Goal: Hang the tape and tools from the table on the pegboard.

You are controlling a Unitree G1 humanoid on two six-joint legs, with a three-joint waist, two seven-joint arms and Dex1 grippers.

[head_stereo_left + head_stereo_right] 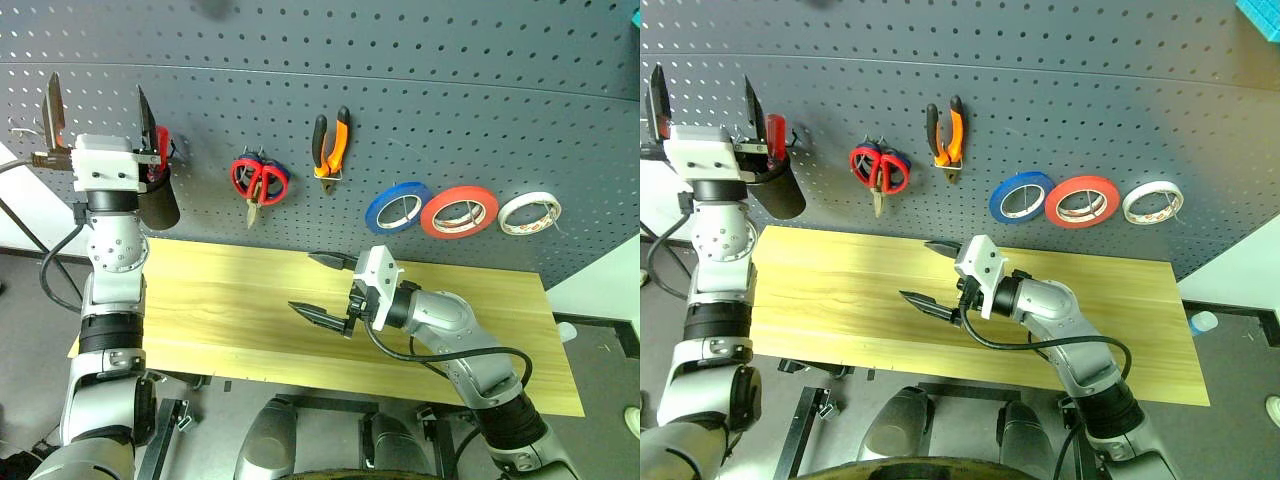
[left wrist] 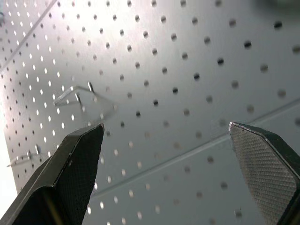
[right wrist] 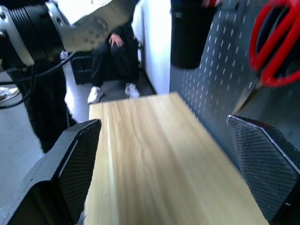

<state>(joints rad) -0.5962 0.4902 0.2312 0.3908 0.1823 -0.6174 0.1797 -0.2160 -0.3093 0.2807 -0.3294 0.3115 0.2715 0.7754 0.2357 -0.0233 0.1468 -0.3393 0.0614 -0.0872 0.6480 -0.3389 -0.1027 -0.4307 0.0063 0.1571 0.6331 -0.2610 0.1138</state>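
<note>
All the task's things hang on the dark grey pegboard [image 1: 420, 90]. The red tape [image 1: 459, 212] is on a hook between a blue roll and a white roll. The orange-and-black pliers [image 1: 331, 145] hang near the middle, and the red-handled scissors [image 1: 260, 182] hang to their left. My left gripper [image 1: 97, 100] is raised in front of the board's left part, open and empty, facing bare metal hooks [image 2: 75, 93]. My right gripper [image 1: 325, 287] hovers open over the middle of the wooden table [image 1: 220, 300], pointing left, with nothing between its fingers.
A black cup [image 1: 158, 200] with a red-handled item in it hangs on the board beside my left gripper. The blue roll [image 1: 397, 207] and white roll [image 1: 529, 212] flank the red tape. A person [image 3: 112, 51] sits beyond the table's far left end.
</note>
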